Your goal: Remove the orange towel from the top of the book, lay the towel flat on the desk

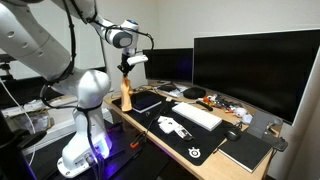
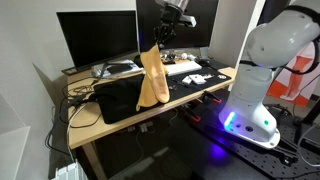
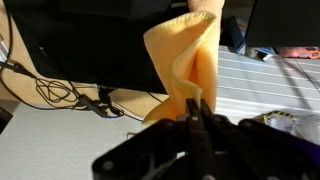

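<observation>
You had the tool clamped on the towel's top edge. The towel hung limp above the tabletop. Its lower end seemed just beside the book; contact unclear.

My desk: pale wood top, pale wood legs; two dark monitors along its back edge, screens off; plain white wall behind them; dark floor under desk's front edge; violet glow on that floor; I read room light as even, soft.
</observation>
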Controlling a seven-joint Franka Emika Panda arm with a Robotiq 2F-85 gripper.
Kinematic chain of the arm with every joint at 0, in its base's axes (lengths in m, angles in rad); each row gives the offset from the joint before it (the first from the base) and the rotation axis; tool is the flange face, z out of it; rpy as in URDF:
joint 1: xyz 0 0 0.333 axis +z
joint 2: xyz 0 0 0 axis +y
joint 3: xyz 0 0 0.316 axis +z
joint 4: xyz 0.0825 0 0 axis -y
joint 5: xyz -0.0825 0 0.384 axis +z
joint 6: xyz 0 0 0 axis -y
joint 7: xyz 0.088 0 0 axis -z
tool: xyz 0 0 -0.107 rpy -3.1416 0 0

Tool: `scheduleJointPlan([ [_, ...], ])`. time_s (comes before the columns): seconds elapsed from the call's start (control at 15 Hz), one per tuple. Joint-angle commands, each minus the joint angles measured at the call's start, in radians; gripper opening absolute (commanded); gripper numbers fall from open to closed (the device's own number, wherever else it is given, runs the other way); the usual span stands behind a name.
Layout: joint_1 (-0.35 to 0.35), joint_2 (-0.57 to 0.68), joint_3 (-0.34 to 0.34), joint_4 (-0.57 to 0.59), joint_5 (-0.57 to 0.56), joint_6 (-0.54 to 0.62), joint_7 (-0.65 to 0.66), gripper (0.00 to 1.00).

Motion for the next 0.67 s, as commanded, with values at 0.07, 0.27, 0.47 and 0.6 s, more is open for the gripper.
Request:
scheduleJointPlan([
  [0.07,0.067,0.162,0.053,0.082,0.069,0.106,0.061,0.01],
  [0.27,0.085,0.295,0.071,0.181,0.096,0.159,0.100,0.01],
  [0.47,0.063,0.444,0.080,0.325,0.096,0.161,0.127,0.01],
  [0.6,0.037,0.539,0.094,0.423,0.082,0.148,0.139,0.01],
])
